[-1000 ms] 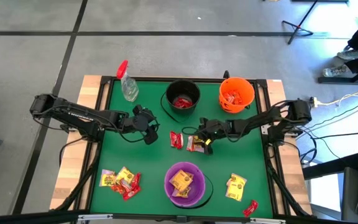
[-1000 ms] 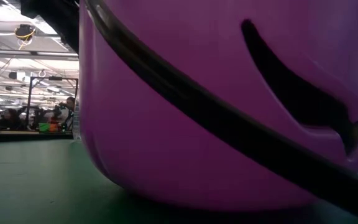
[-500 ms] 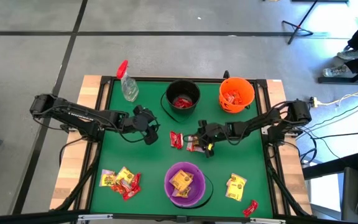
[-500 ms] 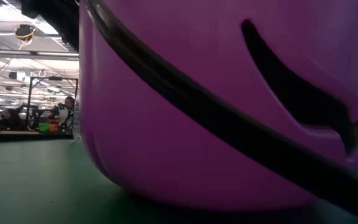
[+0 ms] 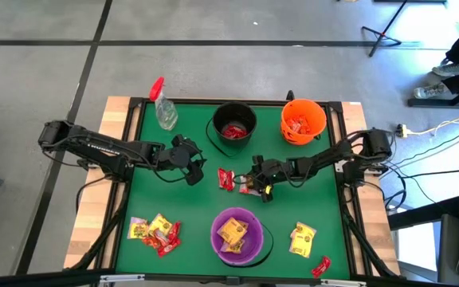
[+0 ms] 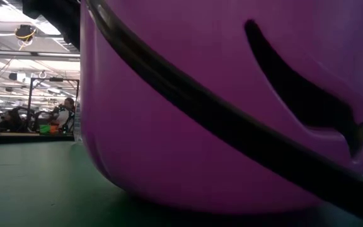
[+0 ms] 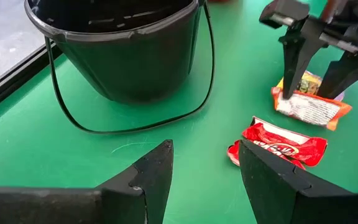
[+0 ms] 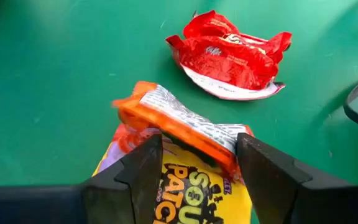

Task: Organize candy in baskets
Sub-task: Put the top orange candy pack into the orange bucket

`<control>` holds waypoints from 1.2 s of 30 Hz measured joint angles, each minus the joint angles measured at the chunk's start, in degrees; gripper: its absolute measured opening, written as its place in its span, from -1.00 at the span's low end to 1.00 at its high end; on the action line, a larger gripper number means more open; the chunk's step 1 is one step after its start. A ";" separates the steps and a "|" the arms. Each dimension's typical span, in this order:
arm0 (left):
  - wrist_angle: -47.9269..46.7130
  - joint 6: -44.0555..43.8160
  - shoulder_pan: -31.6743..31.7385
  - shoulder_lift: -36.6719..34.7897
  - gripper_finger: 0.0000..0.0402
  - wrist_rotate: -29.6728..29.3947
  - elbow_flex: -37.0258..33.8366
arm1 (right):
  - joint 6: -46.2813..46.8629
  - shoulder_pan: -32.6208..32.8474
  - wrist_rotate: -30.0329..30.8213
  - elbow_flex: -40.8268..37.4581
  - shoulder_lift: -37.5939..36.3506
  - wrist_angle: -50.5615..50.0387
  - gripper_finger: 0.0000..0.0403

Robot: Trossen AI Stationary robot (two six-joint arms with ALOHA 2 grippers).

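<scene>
— Fingers on my right gripper (image 8: 192, 163) are spread, one on each side of an orange packet (image 8: 178, 126) that lies on top of a yellow packet (image 8: 179, 186). Nothing is clamped yet, as far as I can see.

— Where is that on the table (image 5: 190, 211)?

— Near the middle of the tabletop, just on the near side of the black bucket (image 5: 235, 124). A red packet (image 5: 225, 179) lies just beside that pair, toward my left arm.

— And the left gripper (image 7: 205, 167)?

— Also spread and holding nothing, waiting left of centre with the red packet just ahead of it.

— So which step are you on?

— I'd call it the pick: the orange packet looks to be the next one to sort. The orange bucket (image 5: 303, 120) at the far edge, toward the right corner, already has packets of that colour in it, so I'd guess it belongs there.

— What does the next move need?

— Closing on the orange packet alone, so the yellow one underneath doesn't come along, then lifting clear. The yellow one probably belongs in the purple bucket (image 5: 237, 236) at the near edge. More candy (image 5: 154, 231) waits near the near-left corner and more (image 5: 302, 239) toward the near-right.
</scene>
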 joint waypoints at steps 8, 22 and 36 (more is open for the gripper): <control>0.10 -0.97 0.00 0.00 -0.14 0.31 0.00 | 1.20 0.00 0.31 -0.01 1.38 3.44 -0.05; 0.05 -0.95 0.00 0.00 -0.14 0.30 0.00 | 7.12 0.00 1.00 -0.07 0.84 3.67 -0.97; -0.38 -0.95 0.00 0.00 -0.14 3.22 0.00 | 11.00 -1.05 5.71 -0.10 -12.87 -0.98 -0.97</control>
